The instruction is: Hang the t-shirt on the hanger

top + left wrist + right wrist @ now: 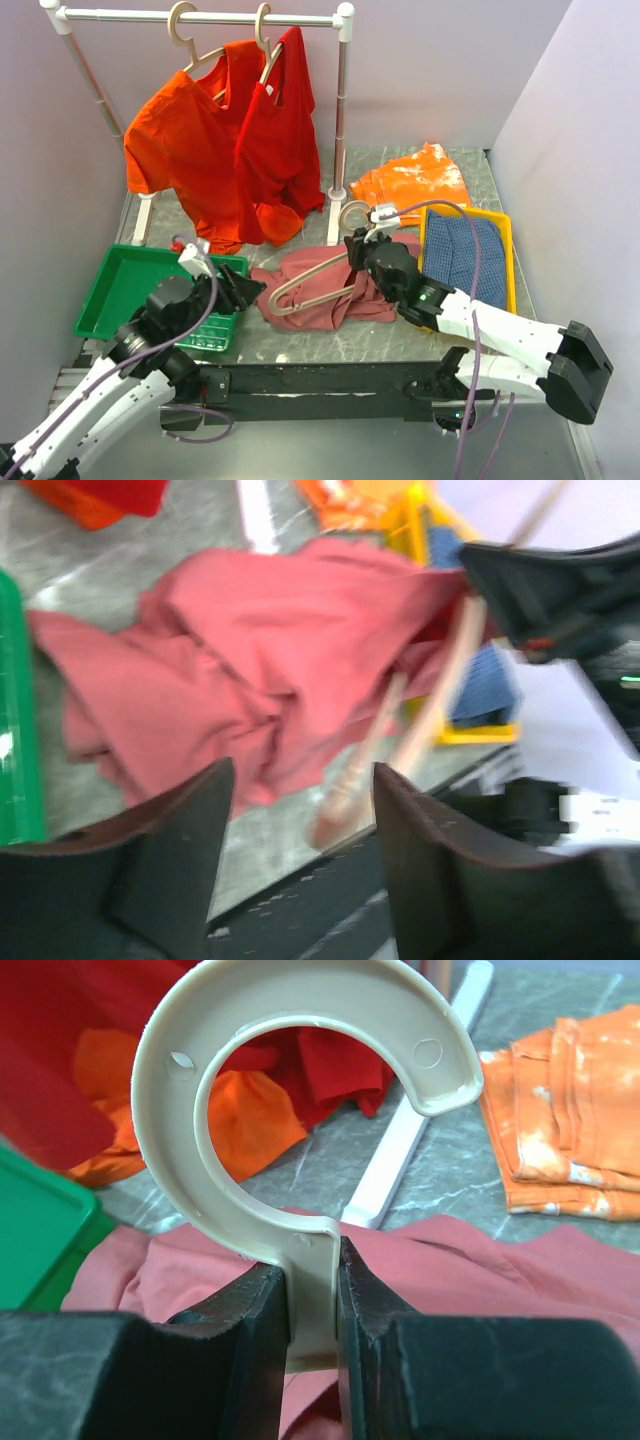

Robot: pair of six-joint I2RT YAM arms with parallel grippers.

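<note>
The dusty rose t-shirt [330, 295] lies crumpled on the table between the arms. The beige hanger [272, 299] slants across it, its left arm end past the cloth near the table's front edge. My right gripper [358, 246] is shut on the hanger's neck just under the round hook [165, 1090], with the t-shirt [480, 1260] below; in the right wrist view the right gripper [313, 1272] pinches the flat stem. My left gripper [250, 288] stands open at the shirt's left edge. In the left wrist view the left gripper [300, 780] is empty, with the t-shirt [230, 650] and the hanger [430, 715] beyond.
A white rail [200, 17] at the back carries an orange t-shirt [175, 140] and a red t-shirt [285, 130] on hangers. A green tray [110, 290] sits front left. A yellow tray [507, 235] holds blue cloth at right, with folded orange cloth [415, 180] behind it.
</note>
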